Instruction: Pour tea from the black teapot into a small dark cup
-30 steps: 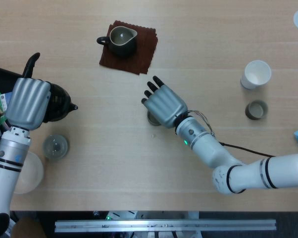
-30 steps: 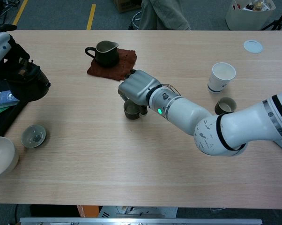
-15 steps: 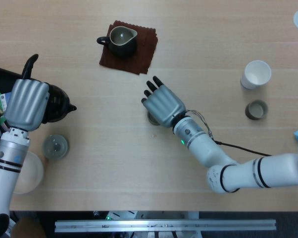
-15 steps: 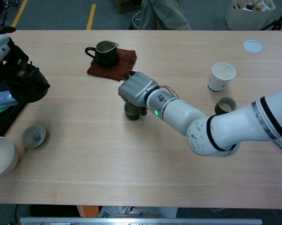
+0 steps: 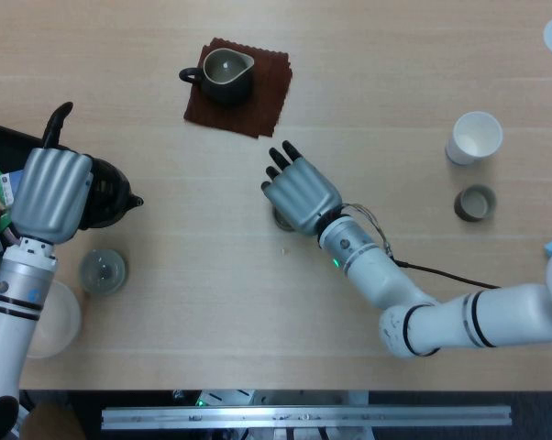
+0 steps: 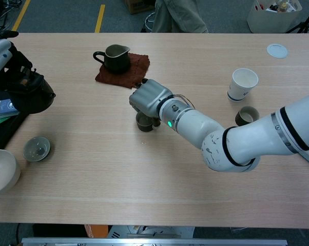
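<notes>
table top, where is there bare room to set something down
Bare wood runs along the near edge of the light wooden table, and between the dark pitcher on its brown cloth and the white paper cup. The left end is crowded: black teapot in the left hand, small glass cup, white bowl.

A robot test lab or workshop room.
A pale wood tabletop [image 6: 144, 174] is standing on a grey floor [image 6: 62, 15] that is showing yellow marking tape [image 6: 99, 15]; a seated person's legs [image 6: 177, 15] are showing at the far edge, and a white bin [image 6: 272, 18] is sitting nearby.
</notes>
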